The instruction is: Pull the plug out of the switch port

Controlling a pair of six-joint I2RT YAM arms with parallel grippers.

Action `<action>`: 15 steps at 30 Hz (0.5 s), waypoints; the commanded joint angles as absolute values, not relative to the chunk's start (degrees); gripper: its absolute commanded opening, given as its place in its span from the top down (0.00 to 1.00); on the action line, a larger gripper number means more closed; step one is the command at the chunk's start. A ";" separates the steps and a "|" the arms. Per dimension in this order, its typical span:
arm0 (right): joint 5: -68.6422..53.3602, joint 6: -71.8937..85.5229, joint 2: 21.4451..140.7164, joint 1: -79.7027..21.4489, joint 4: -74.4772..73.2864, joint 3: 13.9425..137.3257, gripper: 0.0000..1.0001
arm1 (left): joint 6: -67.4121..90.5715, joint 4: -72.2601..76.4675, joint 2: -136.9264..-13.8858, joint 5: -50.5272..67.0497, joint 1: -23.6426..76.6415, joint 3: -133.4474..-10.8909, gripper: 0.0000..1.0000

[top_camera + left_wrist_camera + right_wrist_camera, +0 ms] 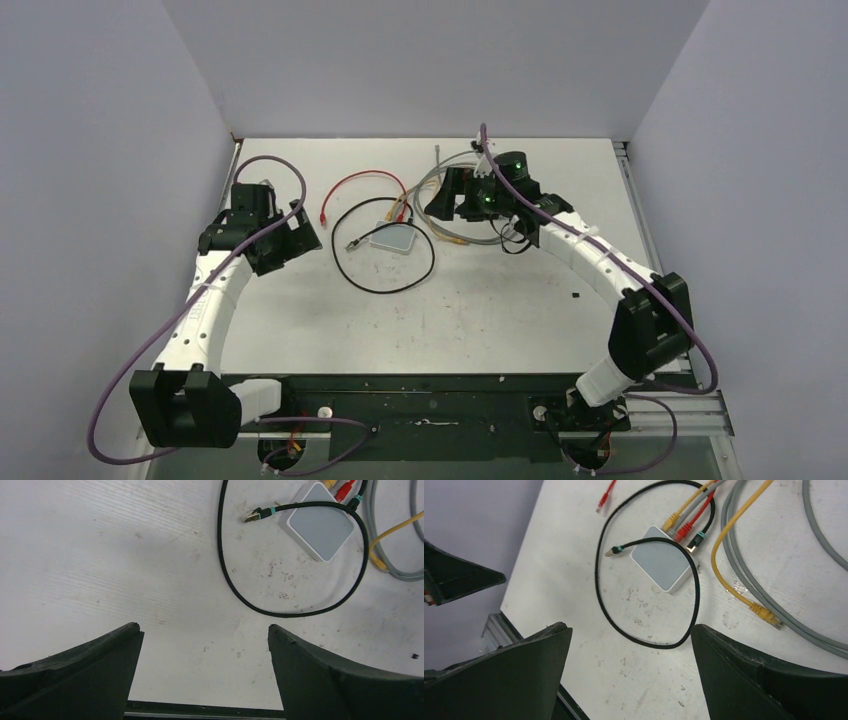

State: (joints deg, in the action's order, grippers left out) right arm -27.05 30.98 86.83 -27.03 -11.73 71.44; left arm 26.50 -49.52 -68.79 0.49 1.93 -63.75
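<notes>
The switch (pixel 393 238) (pixel 663 559) (pixel 322 525) lies flat on the white table. Along its far edge sit a yellow plug (pixel 671 520), a grey plug, a red plug (pixel 682 533) and a black plug (pixel 694 540). The black cable loops round to a free end (pixel 614 551) lying by the switch. A loose yellow plug (pixel 766 615) (pixel 378 562) rests on the table to the right of the switch. My right gripper (pixel 452 212) (pixel 630 628) hovers open and empty just right of the switch. My left gripper (pixel 295 240) (pixel 203 628) is open and empty to its left.
A red cable (pixel 360 185) curls behind the switch with a free red plug (pixel 601 502). Grey cables (pixel 744 580) run along the right of the switch under the right gripper. The black cable loop (pixel 385 270) spreads toward the table's front.
</notes>
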 commanded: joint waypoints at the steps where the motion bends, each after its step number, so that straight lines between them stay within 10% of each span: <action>1: -27.77 25.95 94.27 -26.96 -17.53 76.18 0.06 | 34.28 -42.15 -69.36 7.88 1.85 -61.95 0.04; 15: -19.56 15.89 118.78 -33.67 -35.89 95.42 0.10 | 52.97 -24.62 -63.33 20.61 1.33 -46.07 0.00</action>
